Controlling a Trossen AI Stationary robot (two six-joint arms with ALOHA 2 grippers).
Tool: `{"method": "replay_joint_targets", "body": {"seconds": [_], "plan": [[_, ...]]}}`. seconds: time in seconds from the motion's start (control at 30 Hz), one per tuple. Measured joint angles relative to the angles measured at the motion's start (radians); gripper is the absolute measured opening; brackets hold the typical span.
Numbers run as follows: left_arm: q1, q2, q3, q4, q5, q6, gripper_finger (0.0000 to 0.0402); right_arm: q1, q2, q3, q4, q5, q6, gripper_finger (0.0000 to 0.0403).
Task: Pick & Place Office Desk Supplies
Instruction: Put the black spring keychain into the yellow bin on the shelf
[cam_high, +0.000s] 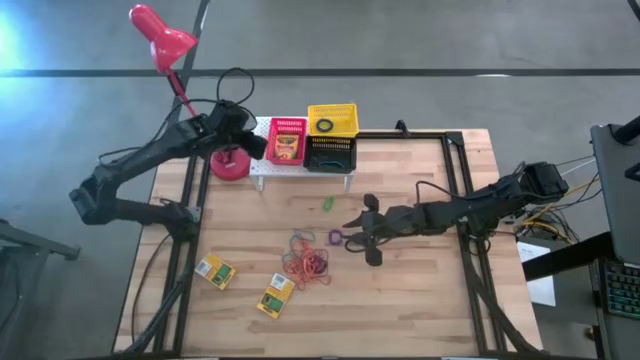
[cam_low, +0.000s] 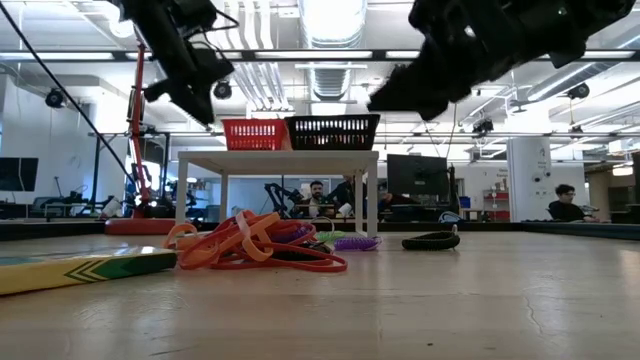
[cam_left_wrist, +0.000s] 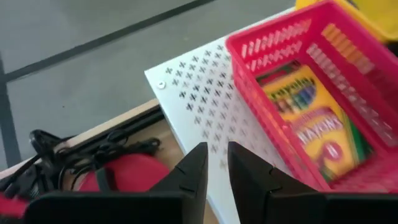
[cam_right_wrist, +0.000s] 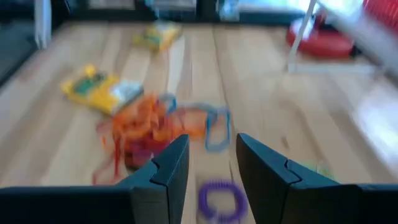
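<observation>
While hovering spread and empty, keep the right gripper (cam_right_wrist: 211, 155) centred on the purple ring (cam_right_wrist: 217, 198) lying flat on the table just ahead of the fingertips (cam_right_wrist: 177, 146). Lower straight down, straddle one side of the ring with a finger inside and one outside, and pinch only once both tips reach the wood, since a thin ring probably slides away from a glancing touch. Stay clear of the blue loop (cam_right_wrist: 217, 132) just beyond and the tangle of orange-red rubber bands (cam_high: 308, 262) past it; snagging one likely drags the heap. Ignore the two yellow-and-green boxes (cam_high: 276, 296) farther out. Leave the left gripper (cam_left_wrist: 216, 163) moving well apart over the white rack (cam_left_wrist: 205, 99), drawn almost together on nothing, beside the red basket (cam_left_wrist: 249, 46) with a crayon box (cam_left_wrist: 311, 118) inside.
</observation>
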Motion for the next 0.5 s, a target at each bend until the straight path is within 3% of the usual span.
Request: {"method": "replay_joint_targets", "body": {"seconds": [0.23, 0.5], "plan": [[-0.167, -0.096, -0.001, -0.151, -0.009, -0.092, 0.0067, -0.009, 0.000, 0.000, -0.211, -0.003, 0.071, 0.0129], [-0.593, -0.119, -0.164, -0.050, -0.146, -0.320, 0.0067, -0.009, 0.000, -0.040, -0.266, -0.014, 0.138, 0.0173]]}}
